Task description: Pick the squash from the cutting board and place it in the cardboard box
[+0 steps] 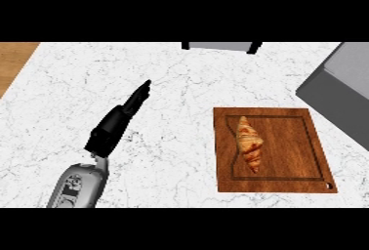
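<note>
Squash, an orange-brown striped tapered piece (249, 142), lies untouched on brown wooden cutting board (275, 150). Left robot hand (121, 118) open, fingers straight. Risk: tapered shape may slip when gripped.

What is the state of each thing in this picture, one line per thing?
left hand: open, fingers straight, above the bare counter, holding nothing.
squash: lying on the cutting board, untouched, not yet picked.
cutting board: flat on the counter, carrying only the squash.
right hand: not in view.
</note>
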Action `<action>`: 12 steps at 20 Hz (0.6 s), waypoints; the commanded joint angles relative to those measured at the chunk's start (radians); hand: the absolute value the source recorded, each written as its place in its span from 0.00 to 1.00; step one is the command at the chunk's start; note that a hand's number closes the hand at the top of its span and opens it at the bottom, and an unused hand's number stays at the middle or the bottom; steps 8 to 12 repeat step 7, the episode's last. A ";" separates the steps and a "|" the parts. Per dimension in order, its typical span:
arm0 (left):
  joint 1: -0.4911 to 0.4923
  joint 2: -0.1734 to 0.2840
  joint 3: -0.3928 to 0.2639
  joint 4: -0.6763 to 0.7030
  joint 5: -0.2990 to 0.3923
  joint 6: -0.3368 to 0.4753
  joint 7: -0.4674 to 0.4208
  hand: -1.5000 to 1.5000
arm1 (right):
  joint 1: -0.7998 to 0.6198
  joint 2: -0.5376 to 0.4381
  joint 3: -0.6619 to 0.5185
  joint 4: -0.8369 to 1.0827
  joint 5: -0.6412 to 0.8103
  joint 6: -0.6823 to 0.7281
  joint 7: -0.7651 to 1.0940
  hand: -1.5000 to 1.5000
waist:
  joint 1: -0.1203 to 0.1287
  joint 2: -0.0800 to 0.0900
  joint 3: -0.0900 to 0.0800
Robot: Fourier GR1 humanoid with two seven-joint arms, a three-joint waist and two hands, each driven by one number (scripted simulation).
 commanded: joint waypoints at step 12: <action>0.014 -0.004 0.004 -0.004 0.001 0.007 -0.004 0.50 | -0.060 0.048 -0.154 0.178 -0.290 0.403 0.045 0.00 | -0.008 0.011 0.024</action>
